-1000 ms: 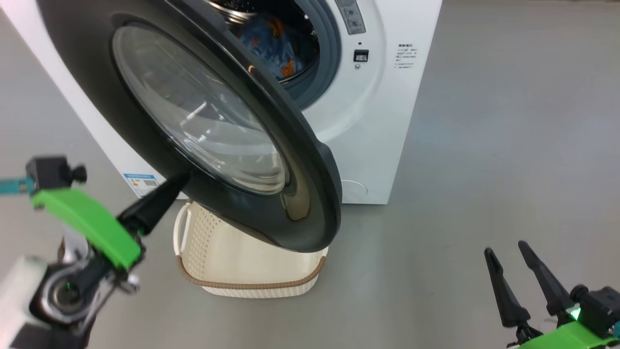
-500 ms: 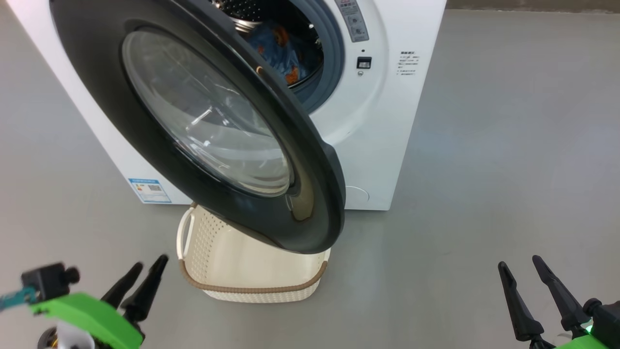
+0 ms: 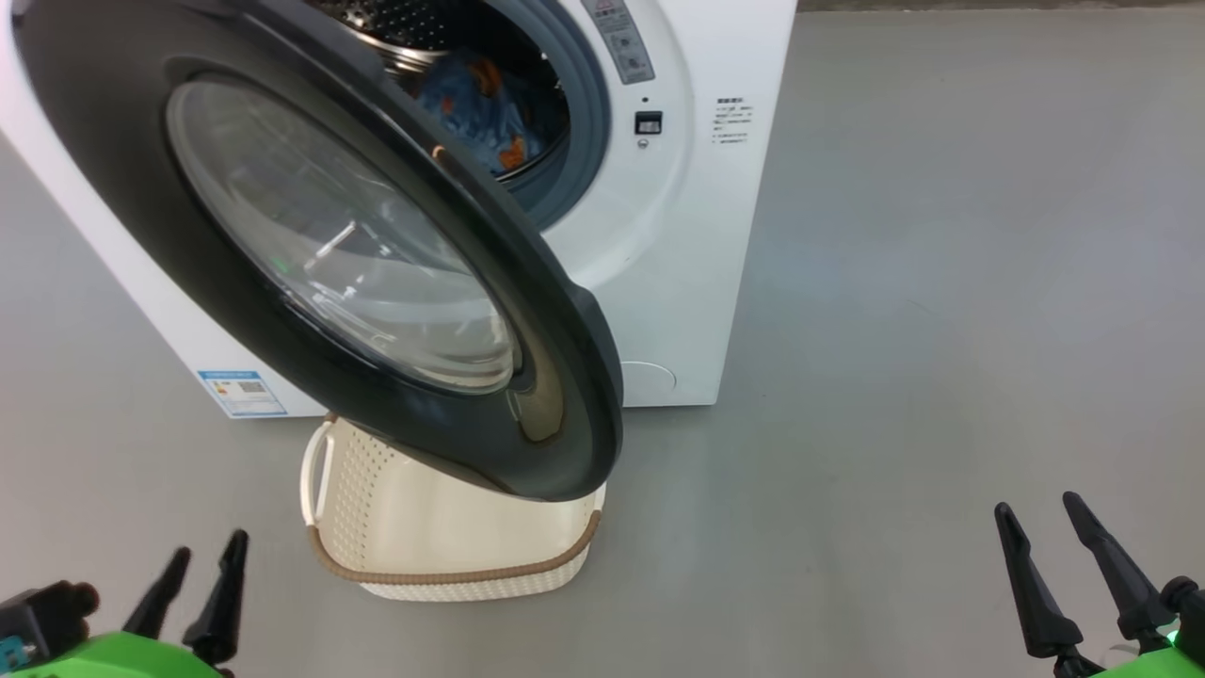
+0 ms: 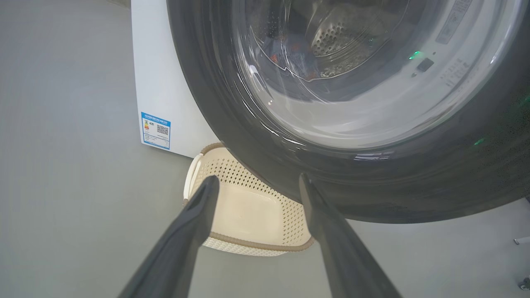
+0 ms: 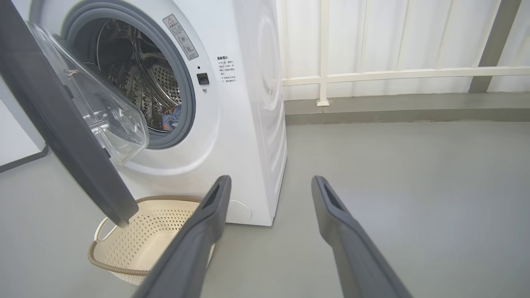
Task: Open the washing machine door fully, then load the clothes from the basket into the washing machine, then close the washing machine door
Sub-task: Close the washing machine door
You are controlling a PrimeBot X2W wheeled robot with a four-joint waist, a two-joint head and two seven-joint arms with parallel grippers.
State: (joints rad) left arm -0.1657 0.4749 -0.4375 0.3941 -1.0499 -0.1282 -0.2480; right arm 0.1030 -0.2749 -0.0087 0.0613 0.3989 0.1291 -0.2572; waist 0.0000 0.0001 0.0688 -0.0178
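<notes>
**Grippers.** Nearest to us, the left gripper [image 3: 211, 544] hangs low at the left, fingers spread and empty. Its wrist view confirms nothing between them. The right gripper [image 3: 1036, 504] sits low at the right, likewise spread and empty, well apart from the machine.

**Basket.** The basket [image 3: 442, 576] stands on the floor [image 3: 941, 282] just in front of the washing machine [image 3: 697, 235]. The part of its interior we can see holds no garment. We judge it light and stiff enough to slide if knocked.

**Door.** The washing machine door [image 3: 574, 358] stands partly swung out, hinged at our left, its lower edge overhanging the basket. Whether it clears the basket rim we cannot tell. We judge the door rigid and fairly heavy, swinging freely on its hinge until the latch resists. The clear glass bowl is smooth and offers no purchase. Contact belongs on the black rim near the free edge, farthest from the hinge, as a flat push rather than a pinch.

**Clothes.** The clothes [image 3: 471, 104] lie inside the drum [image 3: 405, 19], low behind the grey-blue gasket [image 3: 574, 122]. They are soft, limp and light. We see no fabric draped over the gasket lip, though the door hides part of it.

**Assessment.** Loading appears complete, and closing the door remains.
</notes>
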